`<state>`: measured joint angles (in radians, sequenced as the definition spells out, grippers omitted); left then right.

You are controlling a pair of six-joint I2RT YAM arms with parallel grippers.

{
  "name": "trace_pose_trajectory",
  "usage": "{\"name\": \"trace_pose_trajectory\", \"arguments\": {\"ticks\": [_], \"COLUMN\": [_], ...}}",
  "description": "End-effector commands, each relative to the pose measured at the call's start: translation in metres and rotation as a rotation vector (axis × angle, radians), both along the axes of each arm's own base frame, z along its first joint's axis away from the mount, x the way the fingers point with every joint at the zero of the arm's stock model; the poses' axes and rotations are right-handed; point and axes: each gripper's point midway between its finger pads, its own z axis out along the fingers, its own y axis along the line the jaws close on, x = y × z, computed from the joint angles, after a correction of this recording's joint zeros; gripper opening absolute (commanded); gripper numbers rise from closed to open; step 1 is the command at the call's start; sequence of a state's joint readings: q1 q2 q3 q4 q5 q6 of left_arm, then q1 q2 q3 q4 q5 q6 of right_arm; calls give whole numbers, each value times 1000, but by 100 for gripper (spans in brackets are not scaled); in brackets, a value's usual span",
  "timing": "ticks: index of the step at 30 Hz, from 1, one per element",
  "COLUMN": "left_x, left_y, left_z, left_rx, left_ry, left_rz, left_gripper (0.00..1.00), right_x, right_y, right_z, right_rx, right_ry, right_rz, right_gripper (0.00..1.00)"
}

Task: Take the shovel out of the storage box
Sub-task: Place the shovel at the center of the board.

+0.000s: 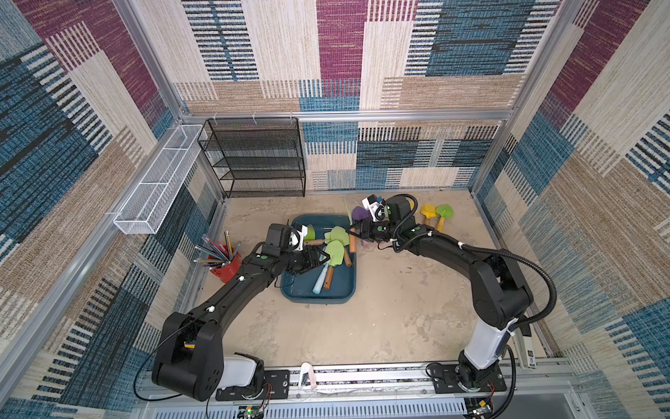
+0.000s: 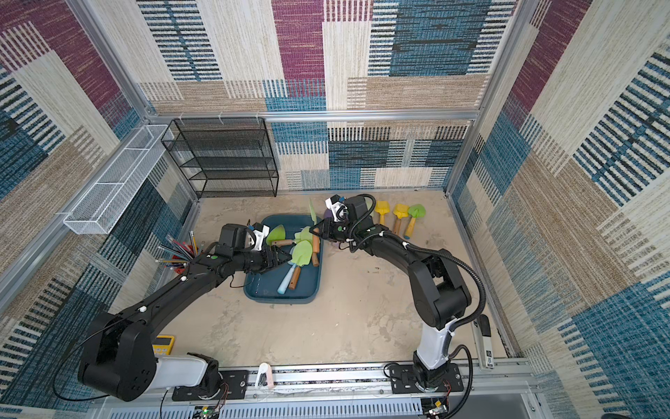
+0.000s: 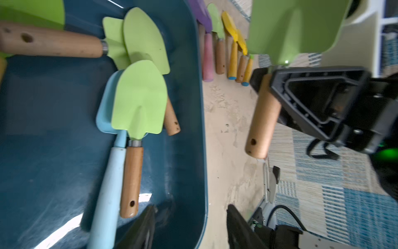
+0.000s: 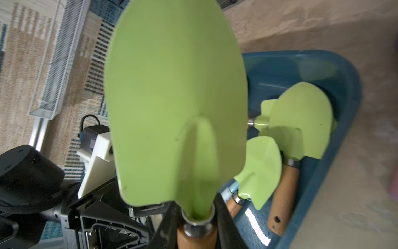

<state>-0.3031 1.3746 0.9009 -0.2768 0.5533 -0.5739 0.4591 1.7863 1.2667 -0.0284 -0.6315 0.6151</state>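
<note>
**A:** What's the room like?

**B:** It's a booth. The walls [image 1: 340,54] are a woven patchwork of blue, magenta and beige, with metal rails at the corners. The table [image 1: 398,308] is beige and blotchy, like sand. A black mesh rack [image 1: 259,156] stands against the back wall, and a white wire basket [image 1: 159,181] hangs on the left one. A red cup of pencils [image 1: 224,266] sits below the basket.

**A:** And the shovel?

**B:** The green shovel [image 4: 172,97] is up off the pile, at the far right rim of the storage box [image 1: 315,299]. The right gripper [image 4: 196,207] is clamped on its wooden handle just under the metal collar.

**A:** The other arm?

**B:** The left gripper [image 1: 322,259] hangs over the box with its jaws partly apart, holding nothing. Beneath it lie more green shovels [image 1: 333,252] and a pale blue one [image 1: 321,279]. A few spare shovels [image 1: 433,214] rest on the table behind the right arm.
</note>
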Motion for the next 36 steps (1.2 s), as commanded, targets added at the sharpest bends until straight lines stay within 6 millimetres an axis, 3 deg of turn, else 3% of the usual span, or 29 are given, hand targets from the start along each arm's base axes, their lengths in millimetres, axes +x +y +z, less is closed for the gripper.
{"name": "trace_pose_trajectory", "arguments": {"ticks": [1,8,17,26,36], "left_x": [-2,-1,0,1,-4], "left_y": [15,21,25,18,7], "left_z": [-17,-27,-32,-40,-51], "left_rx": [110,175,220,193,182], "left_ry": [23,38,33,36,32], "left_rz": [24,47,57,38,11], "left_gripper": [57,57,56,56,56], "right_x": [5,-4,-31,-59,-74], "right_y": [-27,-68,-85,-80,-70], "right_z": [-13,-37,-76,-123,-151], "right_rx": [-168,-392,-564,-609,-655], "right_ry": [-32,-30,29,126,191], "right_rz": [-108,-247,-282,-255,-248], "right_gripper": [17,17,17,17,18]}}
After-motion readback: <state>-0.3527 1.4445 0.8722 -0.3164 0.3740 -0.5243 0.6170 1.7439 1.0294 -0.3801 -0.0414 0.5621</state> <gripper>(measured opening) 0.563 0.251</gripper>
